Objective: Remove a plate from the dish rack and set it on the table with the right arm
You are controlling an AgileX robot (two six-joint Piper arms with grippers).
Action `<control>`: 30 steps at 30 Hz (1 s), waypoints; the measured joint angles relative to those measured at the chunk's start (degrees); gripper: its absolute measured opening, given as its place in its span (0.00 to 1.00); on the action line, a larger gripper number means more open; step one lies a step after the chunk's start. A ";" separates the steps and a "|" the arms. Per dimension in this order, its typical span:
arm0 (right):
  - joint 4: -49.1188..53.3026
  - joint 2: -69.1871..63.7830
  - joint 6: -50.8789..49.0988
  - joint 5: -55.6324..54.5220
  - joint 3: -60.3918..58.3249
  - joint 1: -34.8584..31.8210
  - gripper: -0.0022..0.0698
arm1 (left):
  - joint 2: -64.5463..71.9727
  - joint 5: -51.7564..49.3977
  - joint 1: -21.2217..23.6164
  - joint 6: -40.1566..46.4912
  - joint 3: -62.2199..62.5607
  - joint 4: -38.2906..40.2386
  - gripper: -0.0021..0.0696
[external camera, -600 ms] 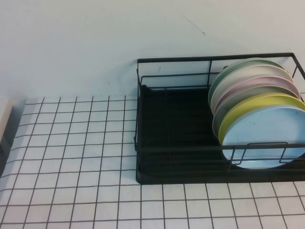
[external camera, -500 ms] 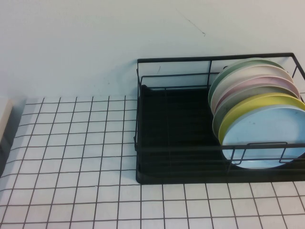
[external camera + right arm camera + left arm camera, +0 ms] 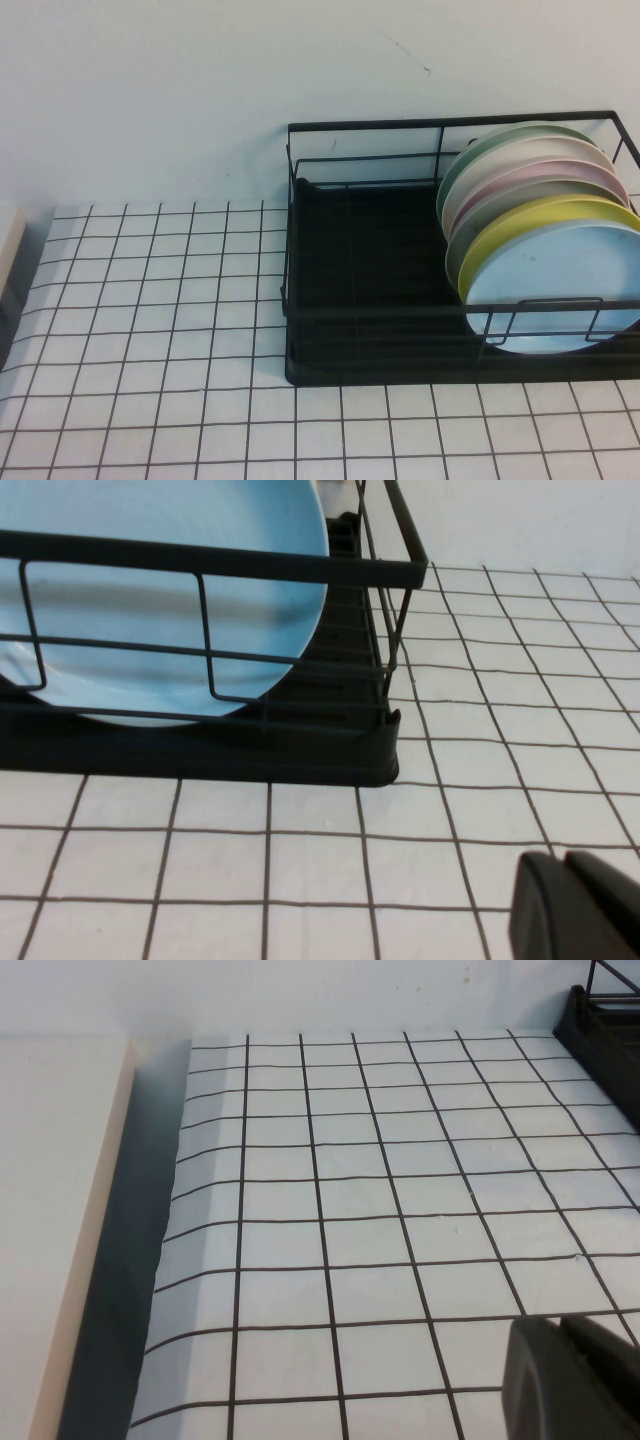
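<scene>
The light blue plate [image 3: 553, 288] stands at the front of a row of plates in the black wire dish rack [image 3: 360, 290], at the rack's right end. It also shows in the right wrist view [image 3: 150, 590] behind the rack's front wires [image 3: 210, 565]. Behind it stand a yellow plate [image 3: 540, 215], a pink one [image 3: 560, 172] and others. Neither arm shows in the high view. My right gripper [image 3: 563, 858] is shut and empty, low over the gridded table [image 3: 300, 860] in front of the rack. My left gripper [image 3: 557, 1323] is shut and empty over the table [image 3: 380, 1210] at the left.
The rack's left half [image 3: 360, 250] holds no plates. A pale raised ledge [image 3: 50, 1210] borders the table on the left, also visible in the high view [image 3: 8, 240]. The rack's corner [image 3: 605, 1020] shows far off in the left wrist view. A white wall [image 3: 200, 90] stands behind.
</scene>
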State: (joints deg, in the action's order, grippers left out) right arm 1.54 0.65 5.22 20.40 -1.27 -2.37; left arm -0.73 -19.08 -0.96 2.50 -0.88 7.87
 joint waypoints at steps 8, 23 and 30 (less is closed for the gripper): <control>0.00 0.00 0.00 0.00 0.00 0.00 0.03 | 0.00 0.00 0.00 0.00 0.00 0.00 0.02; 0.12 0.00 0.00 0.00 0.00 0.00 0.03 | 0.00 0.00 0.00 -0.12 0.00 0.00 0.02; 1.10 0.00 0.00 -0.52 0.00 0.00 0.03 | 0.00 0.00 0.00 -0.12 0.00 0.00 0.02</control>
State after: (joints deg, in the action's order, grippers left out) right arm 2.64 0.65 5.22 19.88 -1.27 -2.37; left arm -0.73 -19.08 -0.96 2.37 -0.88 7.87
